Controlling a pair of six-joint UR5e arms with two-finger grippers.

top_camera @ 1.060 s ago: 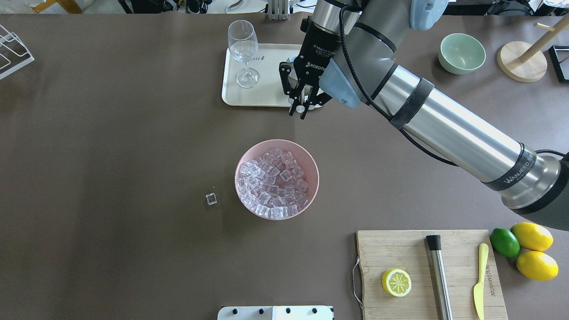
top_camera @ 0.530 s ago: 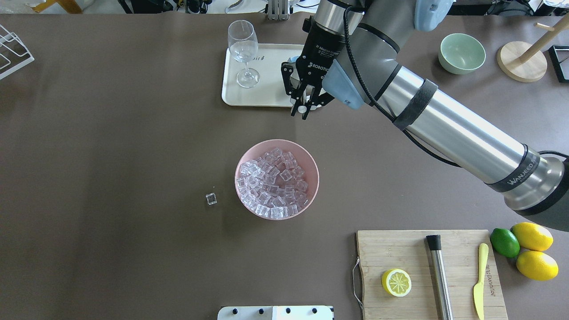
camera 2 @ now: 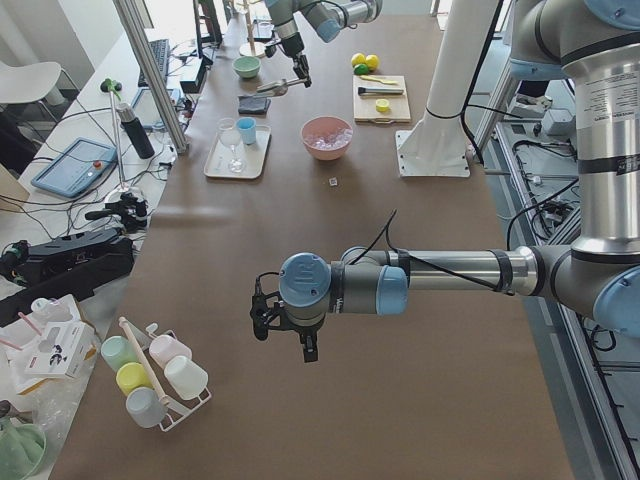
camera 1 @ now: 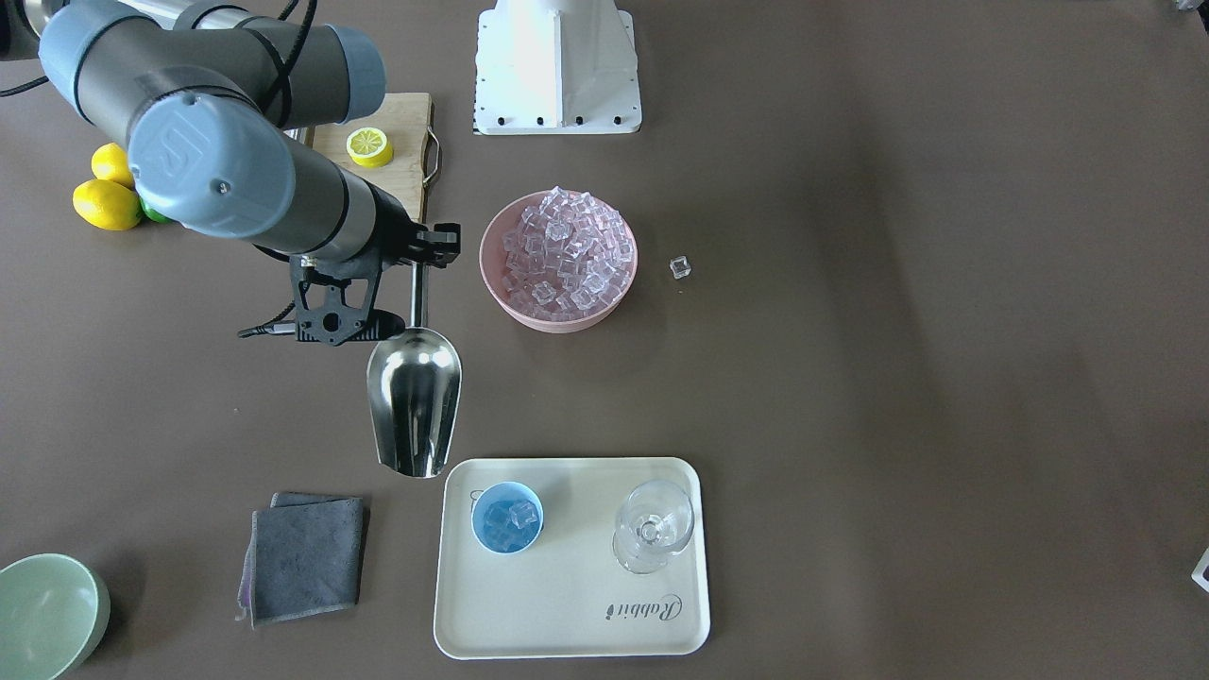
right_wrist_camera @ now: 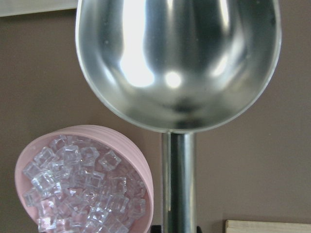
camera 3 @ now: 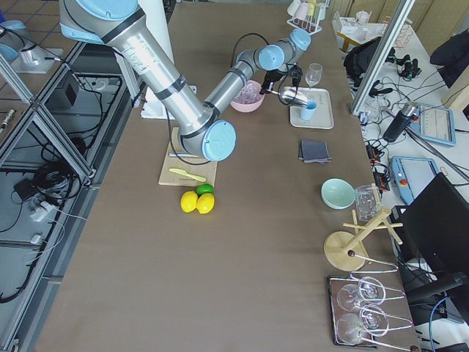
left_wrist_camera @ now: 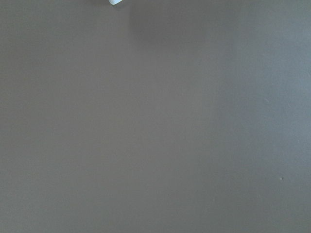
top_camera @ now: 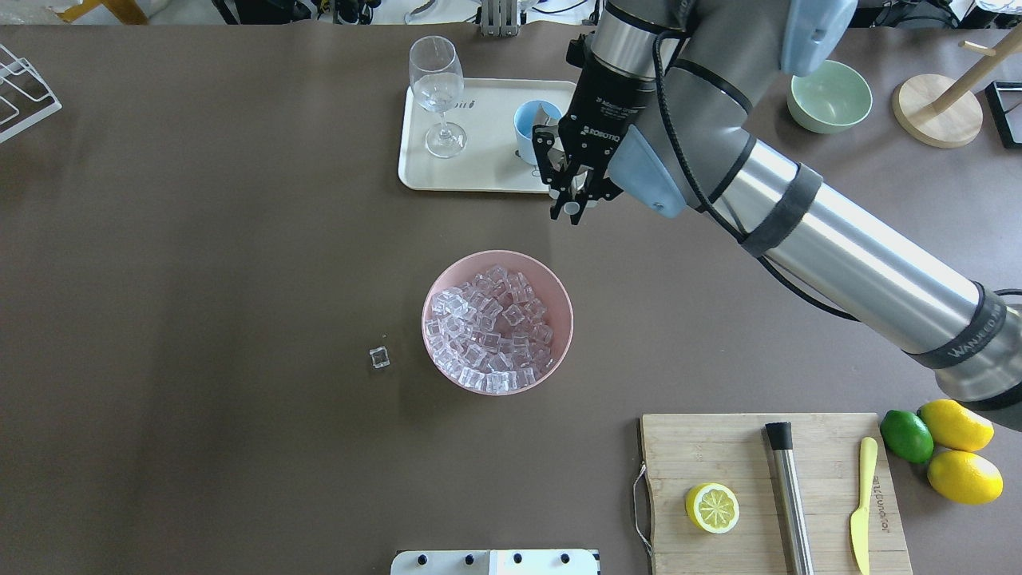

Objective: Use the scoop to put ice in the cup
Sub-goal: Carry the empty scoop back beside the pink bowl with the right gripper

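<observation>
My right gripper (top_camera: 571, 209) (camera 1: 421, 247) is shut on the thin rod handle (right_wrist_camera: 178, 184) of the steel scoop (camera 1: 416, 401). The scoop's bowl (right_wrist_camera: 177, 63) is empty and hangs over the table, just outside the tray's corner, beside the cup. The light-blue cup (camera 1: 507, 517) (top_camera: 529, 126) stands on the tray and holds a few ice cubes. The rest of the ice (camera 1: 564, 250) (top_camera: 489, 329) fills a pink bowl (top_camera: 563, 315). One cube (top_camera: 379, 357) lies loose on the table. My left gripper (camera 2: 305, 345) shows only in the exterior left view, far from all this. It is open.
A cream tray (top_camera: 479, 172) also bears a clear stemmed glass (top_camera: 437, 92). A grey cloth (camera 1: 304, 557) and a pale green bowl (top_camera: 829, 96) lie near it. A cutting board (top_camera: 718, 447) holds a lemon half, a steel cylinder (top_camera: 789, 495) and a knife. Lemons and a lime lie beside it.
My right arm has swung to the right in the overhead view and a little toward the robot, taking the scoop with it. The cup, hidden under the gripper before, now shows.
</observation>
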